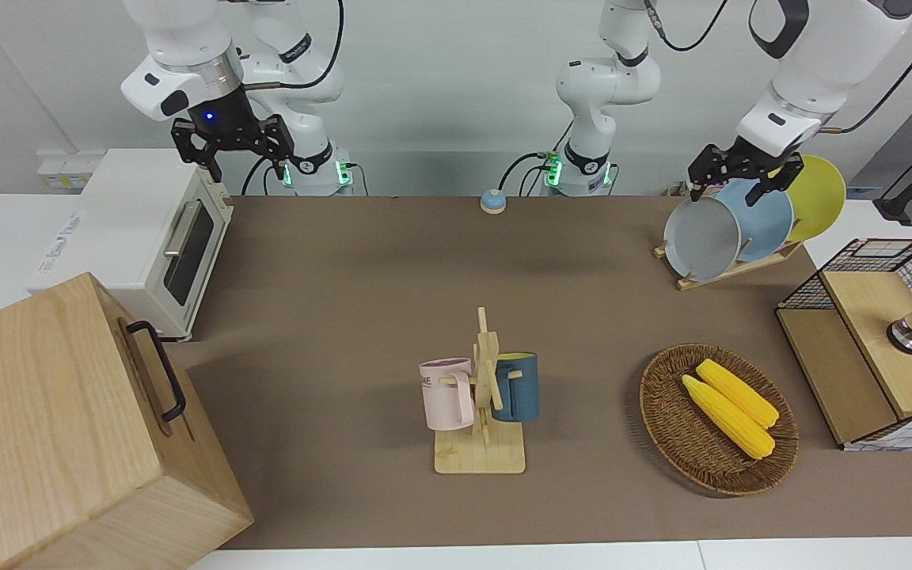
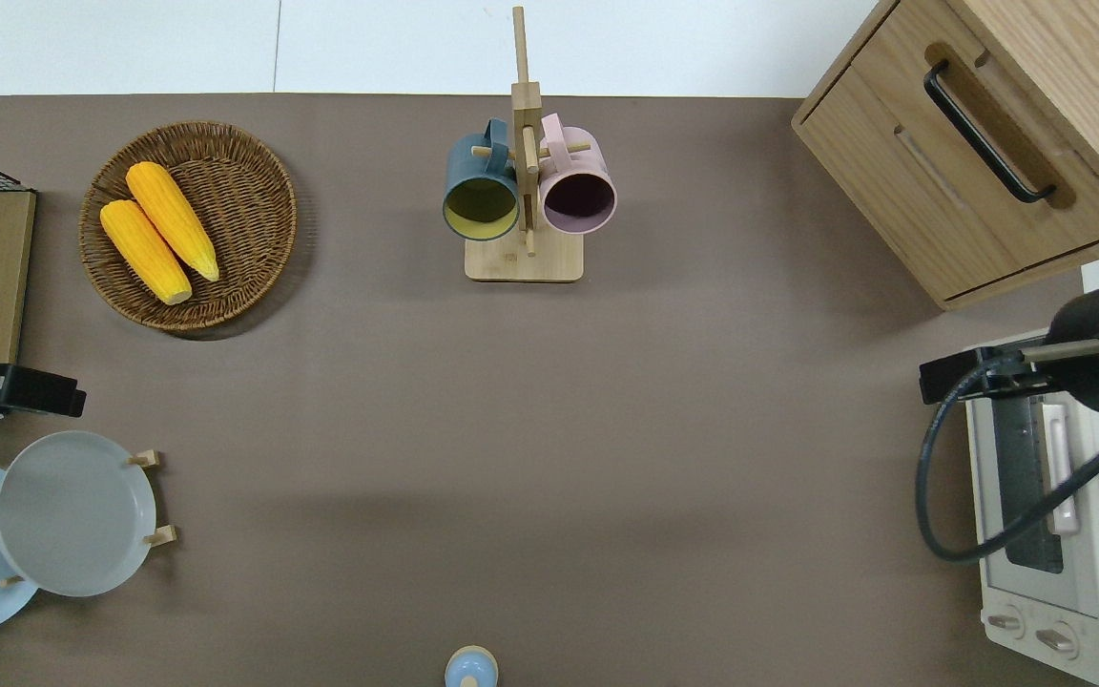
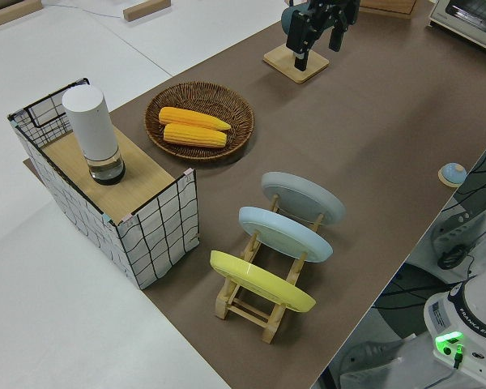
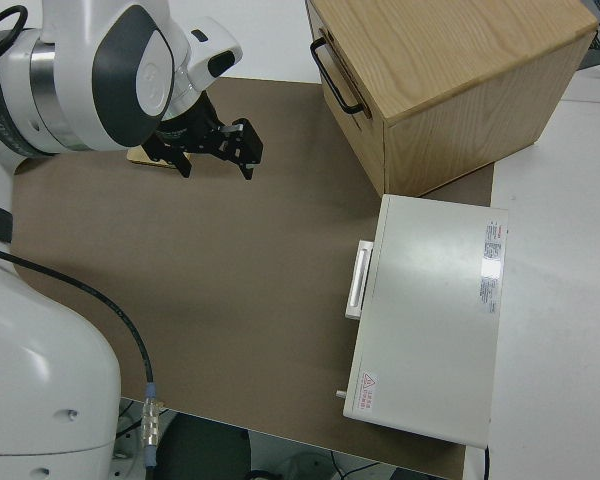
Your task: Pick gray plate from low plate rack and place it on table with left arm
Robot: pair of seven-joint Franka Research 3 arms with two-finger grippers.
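Gray plate (image 1: 701,237) leans in rack (image 1: 729,267), endmost slot toward desk (image 1: 393,269) centre, blue plate (image 1: 765,222) next. Judged stiff, smooth, slippery, chippable; best pinched across top rim. Left end effector (image 1: 746,170) above plates, fingers spread, empty. Right arm parked.

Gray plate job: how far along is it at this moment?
Done: nothing yet. The gray plate stands in the low plate rack, in the slot nearest the table's middle, next to the sky-blue plate. In hand: the left gripper is open in the air by the rack, holding nothing. Left: grip the plate's rim, lift it out and set it on the table. The right arm is parked.
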